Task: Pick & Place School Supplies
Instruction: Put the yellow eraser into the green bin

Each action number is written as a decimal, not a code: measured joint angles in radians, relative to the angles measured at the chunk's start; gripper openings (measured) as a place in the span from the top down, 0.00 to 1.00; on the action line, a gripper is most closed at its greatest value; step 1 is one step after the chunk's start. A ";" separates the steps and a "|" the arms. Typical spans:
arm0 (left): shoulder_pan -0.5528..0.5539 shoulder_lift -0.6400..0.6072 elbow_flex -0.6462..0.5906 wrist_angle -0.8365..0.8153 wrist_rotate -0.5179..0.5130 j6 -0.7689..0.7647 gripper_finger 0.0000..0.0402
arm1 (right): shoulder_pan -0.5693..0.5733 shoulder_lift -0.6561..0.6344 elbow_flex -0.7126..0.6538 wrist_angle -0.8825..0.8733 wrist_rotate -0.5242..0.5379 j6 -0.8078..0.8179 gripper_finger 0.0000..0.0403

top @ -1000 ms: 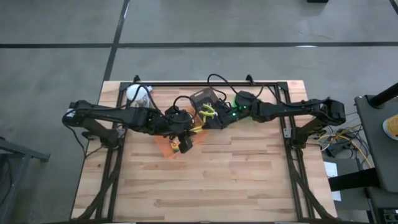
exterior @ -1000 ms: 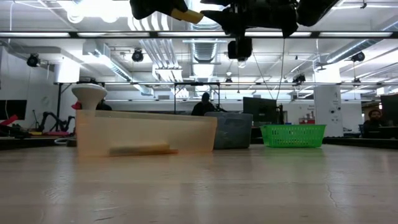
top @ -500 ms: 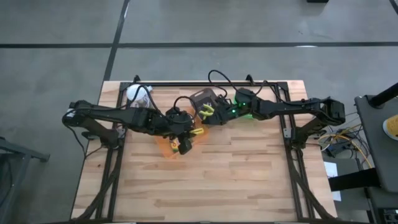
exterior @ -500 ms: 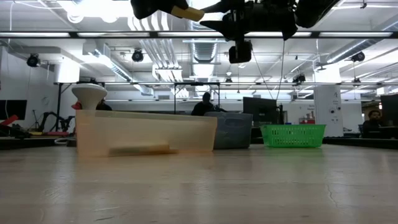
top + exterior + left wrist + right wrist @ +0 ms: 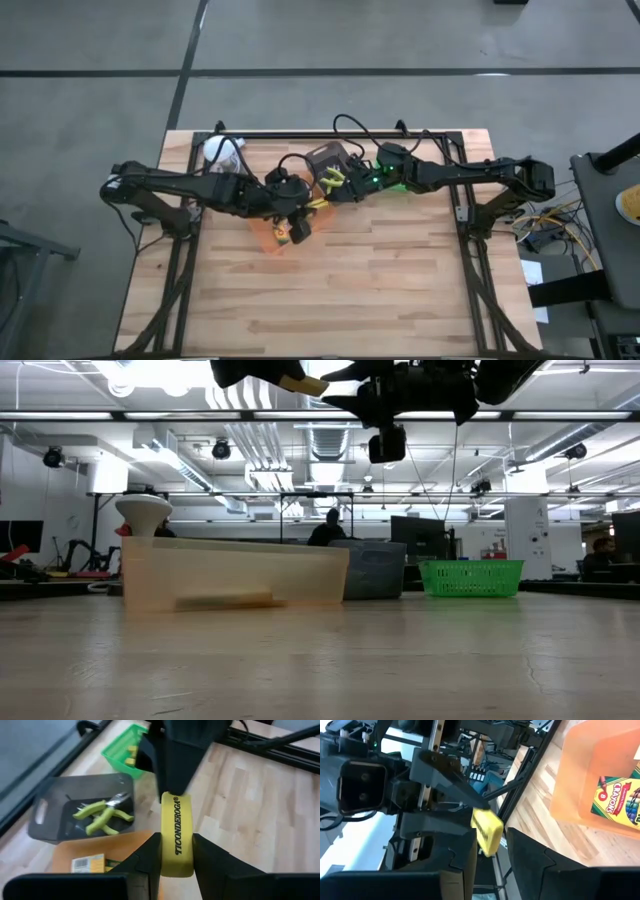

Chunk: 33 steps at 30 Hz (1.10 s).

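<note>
- Spanning the high view, the wooden table (image 5: 330,290) carries both dark arms, which reach in from its left and right sides and meet over its far middle.
- Three trays sit in a row there: the orange tray (image 5: 105,851) on the left, the black tray (image 5: 55,805) in the middle, and the green tray (image 5: 120,751) to the right.
- In the low view the orange tray (image 5: 235,575) stands nearest, with the white-topped object (image 5: 143,512) behind its left end.
- High above the trays, the left gripper (image 5: 176,851) pinches a yellow block (image 5: 176,832) with dark print between its fingers, one end of the block sticking out past the tips.
- The right gripper (image 5: 490,840) meets it head-on, fingers either side of the same yellow block (image 5: 486,831); whether they actually press on it cannot be made out.
- A crayon box (image 5: 619,800) lies flat inside the orange tray, against its floor.
- Lime-handled pliers (image 5: 102,815) lie in the black tray, handles spread.
- Small yellow pieces (image 5: 131,755) sit in the green tray.
</note>
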 joint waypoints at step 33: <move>0.000 0.000 0.000 0.063 -0.006 0.053 0.75 | 0.001 -0.001 0.001 0.005 -0.010 -0.046 0.88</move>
